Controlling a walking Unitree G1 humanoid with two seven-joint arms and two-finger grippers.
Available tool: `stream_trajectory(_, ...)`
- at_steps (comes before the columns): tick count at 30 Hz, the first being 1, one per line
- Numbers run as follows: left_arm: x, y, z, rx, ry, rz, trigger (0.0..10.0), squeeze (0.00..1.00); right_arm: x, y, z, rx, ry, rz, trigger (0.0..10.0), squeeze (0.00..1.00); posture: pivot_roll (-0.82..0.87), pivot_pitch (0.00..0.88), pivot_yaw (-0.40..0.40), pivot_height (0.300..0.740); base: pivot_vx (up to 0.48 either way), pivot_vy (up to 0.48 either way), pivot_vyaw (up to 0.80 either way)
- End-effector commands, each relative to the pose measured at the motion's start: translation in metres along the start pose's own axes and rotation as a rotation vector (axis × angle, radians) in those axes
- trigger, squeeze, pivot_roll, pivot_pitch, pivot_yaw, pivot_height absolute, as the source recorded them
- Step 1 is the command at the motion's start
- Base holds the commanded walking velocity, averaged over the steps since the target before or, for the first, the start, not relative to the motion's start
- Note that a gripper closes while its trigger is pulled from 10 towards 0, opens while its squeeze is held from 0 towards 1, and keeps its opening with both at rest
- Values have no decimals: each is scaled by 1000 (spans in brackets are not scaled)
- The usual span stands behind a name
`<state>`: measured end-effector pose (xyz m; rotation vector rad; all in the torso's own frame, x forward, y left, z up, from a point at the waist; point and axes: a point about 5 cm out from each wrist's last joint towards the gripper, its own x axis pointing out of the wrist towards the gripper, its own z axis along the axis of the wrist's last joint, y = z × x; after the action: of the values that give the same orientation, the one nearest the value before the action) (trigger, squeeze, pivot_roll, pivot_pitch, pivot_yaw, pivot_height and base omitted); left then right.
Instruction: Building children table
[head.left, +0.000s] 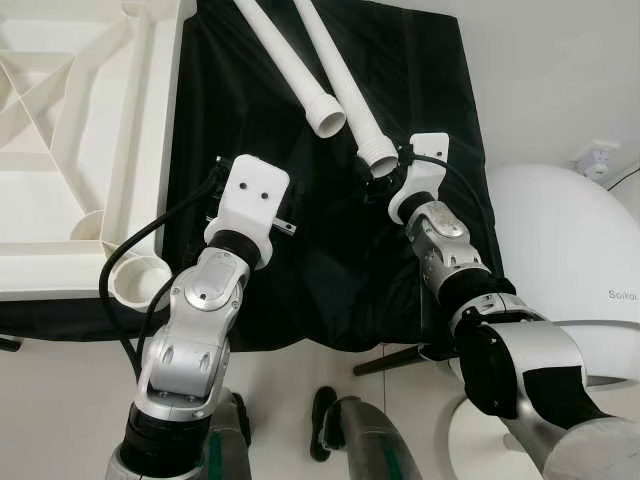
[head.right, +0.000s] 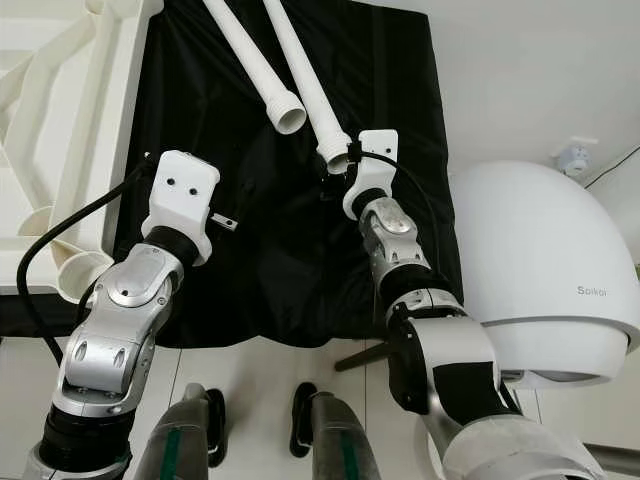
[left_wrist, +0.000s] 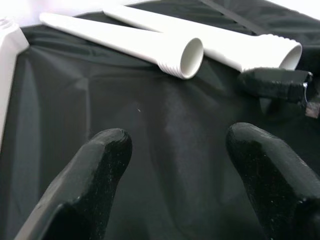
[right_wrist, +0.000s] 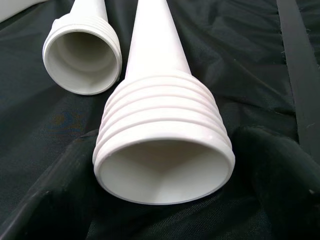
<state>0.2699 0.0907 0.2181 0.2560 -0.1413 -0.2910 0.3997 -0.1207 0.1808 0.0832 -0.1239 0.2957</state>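
Observation:
Two white table legs lie side by side on a black cloth (head.left: 330, 270). The left leg (head.left: 290, 60) ends in an open mouth (head.left: 328, 122). On the right leg (head.left: 340, 70) the threaded end (right_wrist: 165, 145) sits between the two fingers of my right gripper (right_wrist: 165, 170). Those fingers (right_wrist: 55, 195) flank the thread, open around it. My left gripper (left_wrist: 175, 165) hovers open over bare cloth, a short way from the left leg's mouth (left_wrist: 192, 57). The white tabletop (head.left: 60, 150) lies upside down at the left, with a round leg socket (head.left: 140, 280) at its near corner.
A large white domed object (head.left: 560, 250) stands close on the right, beside my right arm. A dark strut (head.left: 395, 360) pokes out under the cloth's near edge. White floor and my own feet (head.left: 325, 420) are below. A wall outlet (head.left: 600, 160) sits at the far right.

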Motion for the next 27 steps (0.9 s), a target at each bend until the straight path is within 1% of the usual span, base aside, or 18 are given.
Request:
stream_trajectory(1, -3, -5, 2, 3, -1, -58, 10000, 0, -2, -2, -4, -6, 15, -8, 10000, 0, 162, 262, -98, 740, 0, 0, 0)
stream_trajectory(7, -2, -5, 3, 7, 3, -57, 10000, 0, 1, 0, 1, -9, 0, 7, 10000, 0, 162, 261, -98, 740, 0, 0, 0)
stream_trajectory(8, -2, -5, 3, 10, 5, -55, 10000, 0, 3, 2, 2, -15, -5, 14, 2039, 0, 162, 262, -99, 740, 0, 0, 0)
stream_trajectory(11, -2, -5, 4, 12, 6, -54, 10000, 0, 3, 3, 2, -15, -6, 17, 2039, 0, 162, 262, -99, 740, 0, 0, 0)
stream_trajectory(12, -2, -5, 4, 13, 6, -53, 10000, 0, 3, 3, 2, -10, -3, 19, 0, 0, 162, 262, -99, 740, 0, 0, 0)
stream_trajectory(16, -1, -5, 4, 16, 6, -54, 10000, 0, 3, 3, 2, -5, -1, 20, 0, 0, 151, 257, -98, 740, 0, 0, 0)
stream_trajectory(20, 2, -4, 3, 22, 8, -56, 10000, 0, 1, -2, 2, -7, -5, 16, 0, 0, 139, 248, -96, 740, 0, 0, 0)
stream_trajectory(21, 4, -4, 4, 22, 8, -60, 10000, 0, 0, -6, 2, -7, -13, 3, 0, 0, 134, 242, -95, 740, 0, 0, 0)
stream_trajectory(23, 5, -4, 4, 21, 9, -63, 10000, 0, -2, -9, 2, -7, -17, -6, 0, 0, 132, 239, -94, 740, 0, 0, 0)
stream_trajectory(25, 5, -4, 4, 21, 9, -63, 10000, 0, -2, -9, 2, -7, -17, -6, 0, 0, 132, 239, -94, 740, 0, 0, 0)
stream_trajectory(26, 7, -4, 5, 6, 4, -73, 10000, 0, -4, -14, 3, 9, -43, -19, 10000, 0, 125, 231, -90, 740, 0, 0, 0)
stream_trajectory(27, 9, -4, 6, -5, -4, -84, 10000, 0, -7, -19, 5, 43, -82, -28, 10000, 0, 117, 219, -86, 740, 0, 0, 0)
